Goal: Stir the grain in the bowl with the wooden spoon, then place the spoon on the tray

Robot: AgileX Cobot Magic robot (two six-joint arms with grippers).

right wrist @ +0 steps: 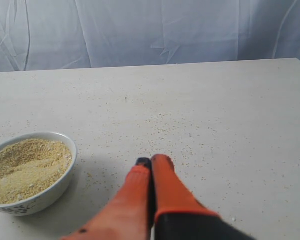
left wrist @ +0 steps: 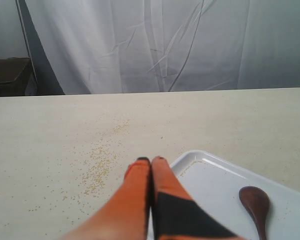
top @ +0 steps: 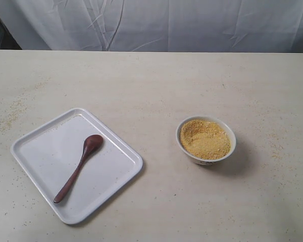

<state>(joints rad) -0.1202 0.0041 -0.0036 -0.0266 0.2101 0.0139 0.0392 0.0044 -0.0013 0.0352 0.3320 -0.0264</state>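
Observation:
The dark wooden spoon (top: pixel 79 167) lies diagonally on the white tray (top: pixel 43 143) at the left of the table, head toward the far side. The small white bowl (top: pixel 206 139) with yellow grain (top: pixel 205 139) stands to the right. Neither arm shows in the exterior view. My left gripper (left wrist: pixel 150 160) is shut with nothing in it, hovering by the tray (left wrist: pixel 215 175) corner, with the spoon head (left wrist: pixel 255 200) off to one side. My right gripper (right wrist: pixel 151 161) is also shut and empty, a short way from the bowl (right wrist: pixel 45 192) of grain (right wrist: pixel 25 167).
Loose grains are scattered on the tabletop (left wrist: pixel 97 167) near the tray and around the bowl (right wrist: pixel 190 145). A white cloth backdrop (top: pixel 166 22) hangs behind the table's far edge.

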